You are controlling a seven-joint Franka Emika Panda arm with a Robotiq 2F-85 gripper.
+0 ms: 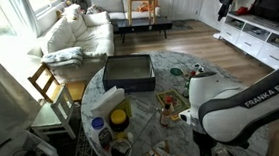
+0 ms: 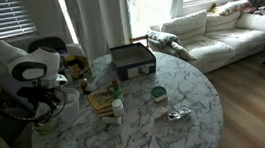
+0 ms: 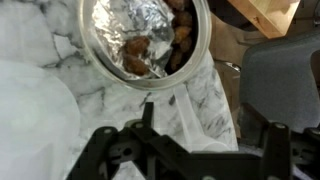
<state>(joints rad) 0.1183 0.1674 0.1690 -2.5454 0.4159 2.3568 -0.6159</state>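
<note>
Bowl (image 3: 145, 35), foil-lined and holding brown food pieces, stands close to the edge of the round marble surface (image 3: 60, 110). Being round, it has no long axis; its mouth faces up. The fingers (image 3: 108, 152) hang over the marble just beside the bowl, spread apart and empty. The arm (image 1: 256, 97) bears the lettering "FRANKA EMIKA". A black box (image 2: 131, 59) lies near the edge, well apart from the fingers.

We see the arm (image 1: 247, 102) enter an exterior view from four o'clock, elbow bent and wrist (image 2: 33, 69) turned downward. In the wrist view the gripper (image 3: 205, 130) comes in from six o'clock, its fingers (image 3: 148, 115) spread wide toward seven and five o'clock.
</note>
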